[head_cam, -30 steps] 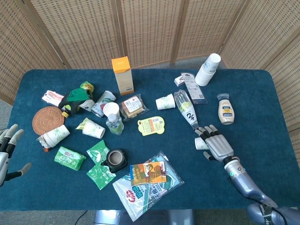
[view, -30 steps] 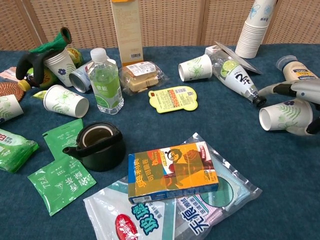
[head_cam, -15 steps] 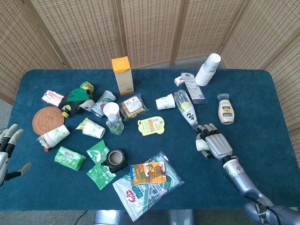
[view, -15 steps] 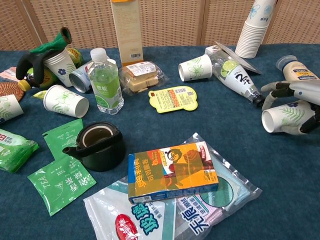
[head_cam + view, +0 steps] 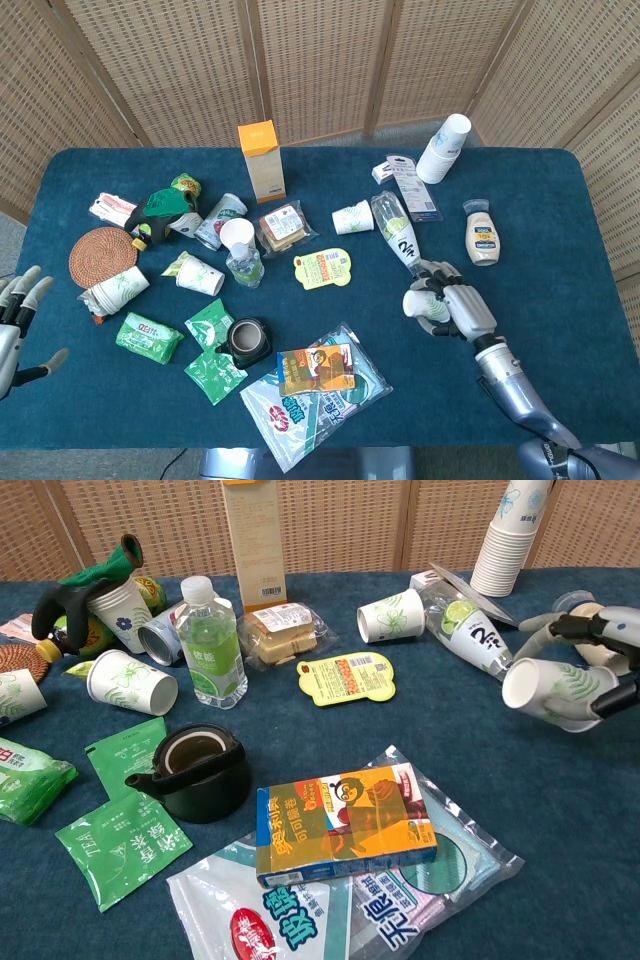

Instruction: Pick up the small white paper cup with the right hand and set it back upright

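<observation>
Since the earlier frames the right hand point(image 5: 590, 655) has lifted the small white paper cup point(image 5: 548, 692) up off the counter point(image 5: 560, 200) and swung it a bit toward the middle; before, it was lying on its side on the blue cloth with the fingers just wrapping it. Now the fingers are curled around the cup's body and it's held clear of the surface, still tipped sideways with its open mouth facing left in the chest view. From the head view the right hand point(image 5: 458, 310) and cup point(image 5: 422, 303) sit just below the cap end of the lime drink bottle point(image 5: 397, 232), with the mayo bottle point(image 5: 482, 234) off to the upper right. Cup stack point(image 5: 443, 148) stands near the back edge. Left hand point(image 5: 18, 320) hangs at the far left edge of the counter, fingers spread, holding nothing, same spot as before. Another leaf-print cup point(image 5: 392, 615) lies on its side near the bottle.
</observation>
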Motion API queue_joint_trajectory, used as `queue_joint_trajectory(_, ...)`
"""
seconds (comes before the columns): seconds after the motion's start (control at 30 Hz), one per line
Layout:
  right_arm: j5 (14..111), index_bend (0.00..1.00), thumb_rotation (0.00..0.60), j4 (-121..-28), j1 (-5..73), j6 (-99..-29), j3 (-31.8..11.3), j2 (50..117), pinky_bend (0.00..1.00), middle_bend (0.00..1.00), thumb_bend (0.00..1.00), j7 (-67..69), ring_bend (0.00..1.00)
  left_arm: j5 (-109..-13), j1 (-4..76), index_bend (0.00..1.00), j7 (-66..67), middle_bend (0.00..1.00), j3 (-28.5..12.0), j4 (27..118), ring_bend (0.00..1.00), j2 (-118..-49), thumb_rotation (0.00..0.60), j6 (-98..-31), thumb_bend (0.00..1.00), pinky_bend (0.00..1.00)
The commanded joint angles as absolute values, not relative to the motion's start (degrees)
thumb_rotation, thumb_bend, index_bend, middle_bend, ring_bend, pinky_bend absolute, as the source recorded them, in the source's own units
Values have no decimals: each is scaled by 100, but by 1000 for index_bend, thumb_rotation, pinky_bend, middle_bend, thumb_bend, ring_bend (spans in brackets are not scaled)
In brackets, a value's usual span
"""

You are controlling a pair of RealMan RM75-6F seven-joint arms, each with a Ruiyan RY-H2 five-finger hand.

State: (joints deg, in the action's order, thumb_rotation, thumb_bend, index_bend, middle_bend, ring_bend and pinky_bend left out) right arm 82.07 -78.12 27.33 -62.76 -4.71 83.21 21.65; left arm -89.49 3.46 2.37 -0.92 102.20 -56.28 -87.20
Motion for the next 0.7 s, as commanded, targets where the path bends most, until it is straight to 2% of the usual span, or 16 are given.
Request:
queue_joint_trajectory(0.03,8196,436,600,-7979,2611,-6420,-630,8279,24,0,380,3237,0,-8957,345,0,244,0,-89,10223,0,-5630,600,-8723,246,0)
queue_joint_trajectory(0.4,8036,456,600,-7539,2469,-6498,-774,8759,24,0,391,4517,0,-8949,349,0,246,0,-82,10223,0,-5634,600,-8704,246,0)
queue_joint_trajectory(0.7,7981,463,600,-6842,2374,-6606,-798,9253,25,0,380,4663,0,-8957,344,0,251,0,-75,10229,0,-5637,600,-8710,246,0)
